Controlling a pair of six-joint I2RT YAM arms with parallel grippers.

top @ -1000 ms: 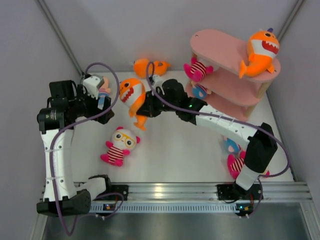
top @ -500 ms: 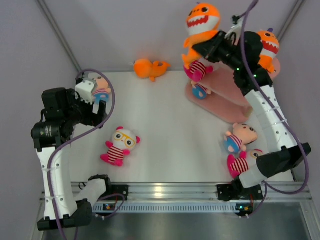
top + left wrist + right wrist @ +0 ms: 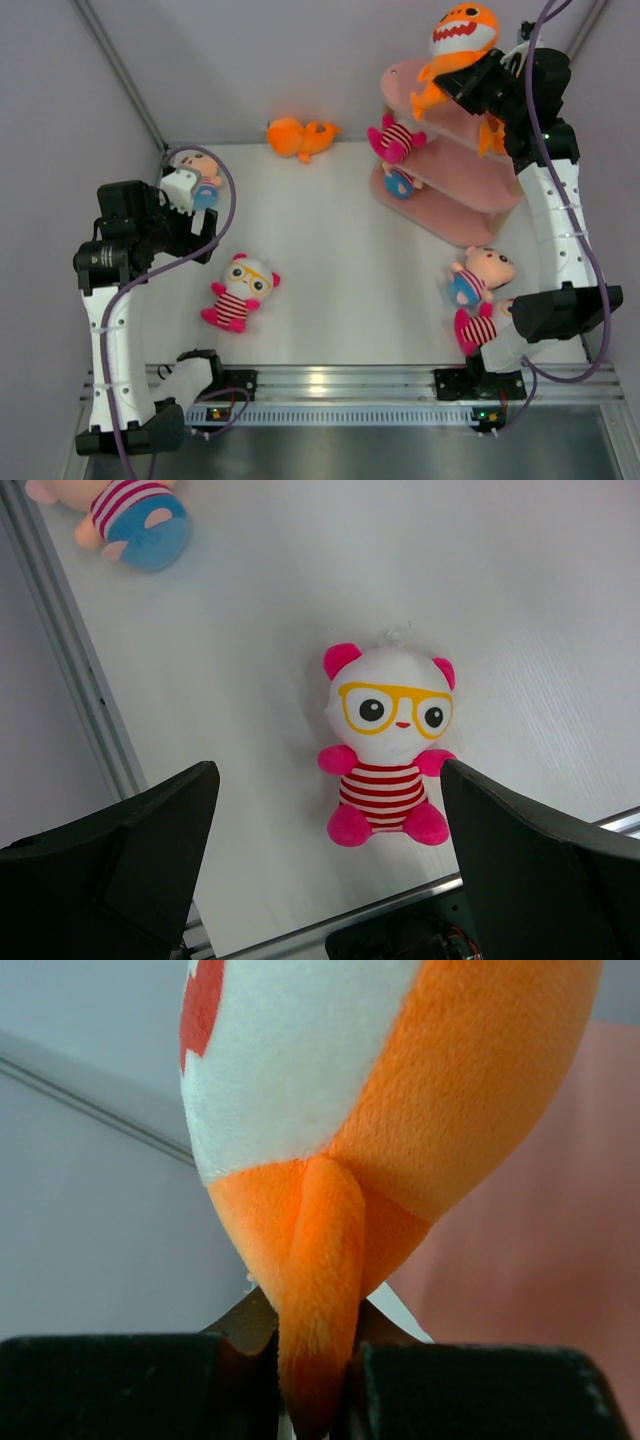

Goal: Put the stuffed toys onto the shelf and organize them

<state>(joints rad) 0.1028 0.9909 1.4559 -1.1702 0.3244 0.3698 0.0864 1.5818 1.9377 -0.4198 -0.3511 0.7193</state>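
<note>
Above the top board of the shelf (image 3: 405,80), at the far right corner of the table (image 3: 350,260), my right gripper (image 3: 310,1380) pinches a shark (image 3: 462,30) by its tail fin, not yet set down. My left gripper (image 3: 328,770) hangs with jaws spread wide over a glasses doll (image 3: 390,745) near the left edge. Two dolls (image 3: 395,138) sit on the lower tiers while five toys (image 3: 300,135) lie on the table, so I judge the job under half done.

The top camera looks down on the whole table (image 3: 340,250) from high above its near edge. The left wrist camera, lower, shares the white-faced doll (image 3: 390,745). The right wrist camera hugs an orange shark (image 3: 450,1110).
</note>
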